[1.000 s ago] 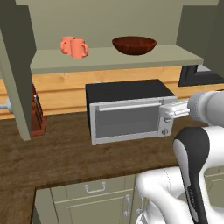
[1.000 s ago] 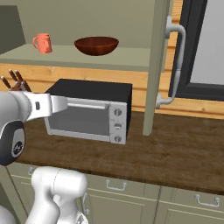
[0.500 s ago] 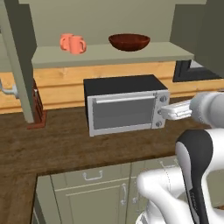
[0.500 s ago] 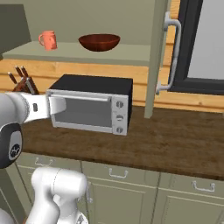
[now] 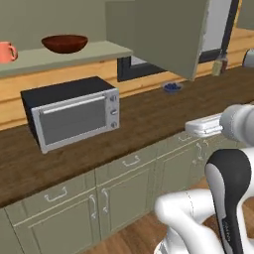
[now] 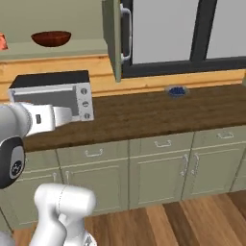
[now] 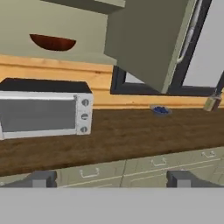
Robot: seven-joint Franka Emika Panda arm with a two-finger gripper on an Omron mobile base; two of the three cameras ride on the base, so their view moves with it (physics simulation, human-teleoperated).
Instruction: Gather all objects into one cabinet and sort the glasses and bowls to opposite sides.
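Note:
The cabinet stands open, its grey-green door (image 5: 158, 34) swung out with a curved bar handle (image 6: 126, 31). On the cabinet shelf (image 5: 94, 51) sit the wide dark red-brown bowl (image 5: 64, 43) and, at the far left, a salmon-pink mug (image 5: 5, 51). The small blue bowl (image 5: 172, 88) rests on the wooden counter below the window, and it lies right of centre (image 7: 160, 110) in the hand view. My gripper (image 7: 111, 179) is open and empty, held out over the counter's front edge (image 5: 194, 127), well short of the blue bowl.
A silver toaster oven (image 5: 69, 116) stands on the counter under the shelf. A small bottle (image 5: 221, 64) is at the counter's far right. Base cabinets with small handles (image 6: 163, 142) line the front. A dark-framed window (image 6: 192, 33) lies behind.
The whole picture has shifted: the base has moved to the right, so the oven and shelf now lie to the left and the window and blue bowl have come into view. The gripper stays open.

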